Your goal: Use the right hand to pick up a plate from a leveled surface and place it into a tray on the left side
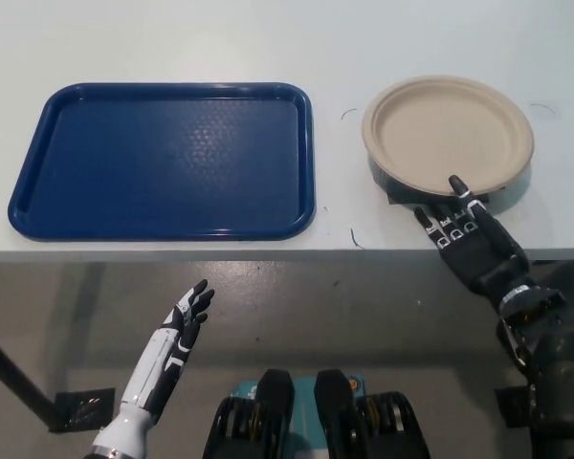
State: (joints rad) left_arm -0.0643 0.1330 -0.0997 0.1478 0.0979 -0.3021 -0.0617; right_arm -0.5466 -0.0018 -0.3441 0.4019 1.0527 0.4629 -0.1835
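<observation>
A beige round plate (448, 137) sits raised on a dark block (395, 191) near the right end of a pale table (268, 38), the block's edge showing beneath the plate's near rim. The robot's black right hand (467, 244) reaches over the table's near edge toward the plate, palm up and fingers spread. One fingertip (454, 182) lies on the plate's near rim while the others stop just short of it. The hand grasps nothing.

To the plate's left, a blue rectangular tray (167, 161) with rounded corners lies flat on the table. Its near side runs close to the table's near edge. A strip of bare table separates the tray's right side from the plate. The tray's textured floor holds nothing.

The white left hand (189, 316) rests below the table's near edge, out over the grey floor (364, 316). It stands beneath the tray's near side, fingers loosely extended and apart, holding nothing.

A few thin dark marks dot the table: one (348, 113) just left of the plate's far rim, one (356, 239) near the near edge between tray and plate, one (545, 108) to the plate's right. No brand, label or writing can be read on the plate, the tray or the table.
</observation>
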